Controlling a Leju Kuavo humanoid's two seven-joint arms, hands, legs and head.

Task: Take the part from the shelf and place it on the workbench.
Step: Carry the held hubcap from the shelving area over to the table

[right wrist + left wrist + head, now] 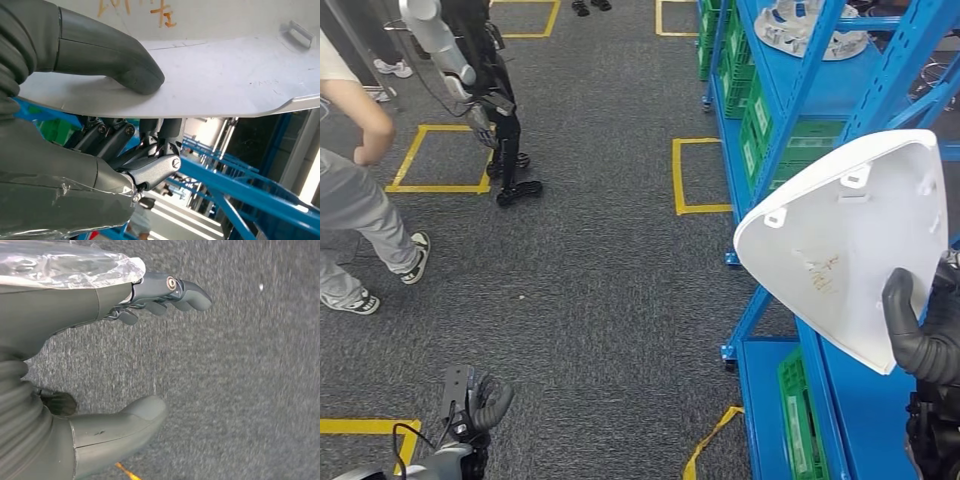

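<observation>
Head view: right hand point(924, 340) grips the white, triangular part point(841, 235) — orange scribbles inside — left hand point(113, 360) empty, fingers apart.

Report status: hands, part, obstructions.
Right hand grips white part, off blue shelf. Left hand empty, fingers apart. Person ahead-left.

Blue shelf point(803, 90) right; carpet point(607, 260) apparently open

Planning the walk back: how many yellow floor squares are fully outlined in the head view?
1: one yellow square beside the person; the one beside the blue shelf is partly hidden. Others are cropped at the edges.
</observation>
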